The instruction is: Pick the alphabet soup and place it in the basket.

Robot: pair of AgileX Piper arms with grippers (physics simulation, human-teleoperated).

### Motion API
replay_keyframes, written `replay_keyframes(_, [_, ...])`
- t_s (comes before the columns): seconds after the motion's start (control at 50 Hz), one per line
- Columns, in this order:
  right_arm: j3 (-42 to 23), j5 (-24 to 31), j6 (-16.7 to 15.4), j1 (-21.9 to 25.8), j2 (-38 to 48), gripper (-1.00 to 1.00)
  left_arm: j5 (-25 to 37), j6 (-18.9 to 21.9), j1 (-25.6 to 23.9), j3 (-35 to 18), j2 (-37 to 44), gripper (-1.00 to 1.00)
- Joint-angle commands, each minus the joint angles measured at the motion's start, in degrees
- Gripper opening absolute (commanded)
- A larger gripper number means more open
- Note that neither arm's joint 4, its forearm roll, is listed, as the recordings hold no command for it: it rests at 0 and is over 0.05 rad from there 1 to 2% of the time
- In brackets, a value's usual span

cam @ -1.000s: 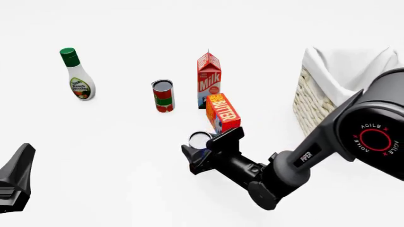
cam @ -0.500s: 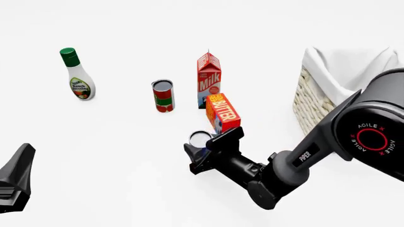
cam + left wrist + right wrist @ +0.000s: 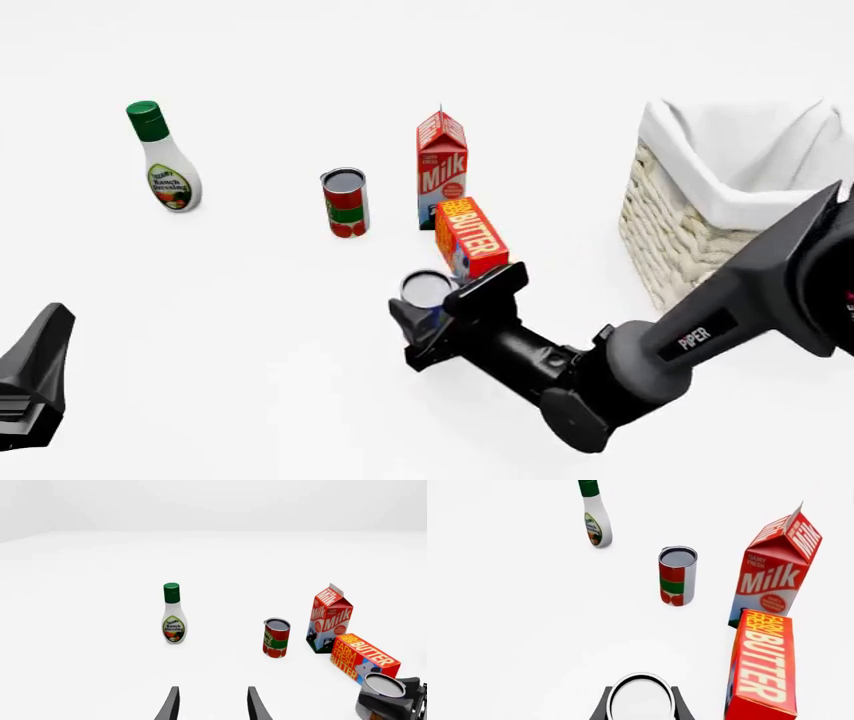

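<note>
We see the alphabet soup [image 3: 426,291] lifted slightly off the surface just beside the butter box [image 3: 471,238], pinched between the right claw [image 3: 430,318] fingers; the basket [image 3: 694,215] lies off to its right; the left claw [image 3: 212,705], spread, waits well apart.

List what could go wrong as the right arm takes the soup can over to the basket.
1. The butter box stands close beside the alphabet soup, on the side towards the basket; a low sideways move could topple it.
2. The right gripper has a finger on each side of the can near its top, so it might slip or tilt.
3. The basket's rim is high; too little lift could hit it.
</note>
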Motion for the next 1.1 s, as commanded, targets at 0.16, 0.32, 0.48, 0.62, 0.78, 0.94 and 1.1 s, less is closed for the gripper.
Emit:
replay_keyframes(0.16, [4.21, 1.22, -0.29, 0.77, -10.41, -1.00, 0.00, 0.00, 0.00, 0.00, 0.00, 1.00])
replay_keyframes(0.32, [5.88, 3.58, -1.69, 0.95, -16.68, -1.00, 0.00, 0.00, 0.00, 0.00, 0.00, 1.00])
replay_keyframes(0.48, [7.23, 5.40, -2.62, 0.62, -22.16, -1.00, 0.00, 0.00, 0.00, 0.00, 0.00, 1.00])
replay_keyframes(0.62, [8.27, 8.08, -3.32, 0.26, -28.44, -1.00, 0.00, 0.00, 0.00, 0.00, 0.00, 1.00])
replay_keyframes(0.78, [9.07, 10.43, -4.41, -0.13, -33.70, -1.00, 0.00, 0.00, 0.00, 0.00, 0.00, 1.00])
replay_keyframes(0.94, [8.95, 13.39, -5.55, -0.35, -38.35, -1.00, 0.00, 0.00, 0.00, 0.00, 0.00, 1.00])
replay_keyframes(1.1, [8.88, 16.77, -6.42, -1.95, -44.04, -1.00, 0.00, 0.00, 0.00, 0.00, 0.00, 1.00])
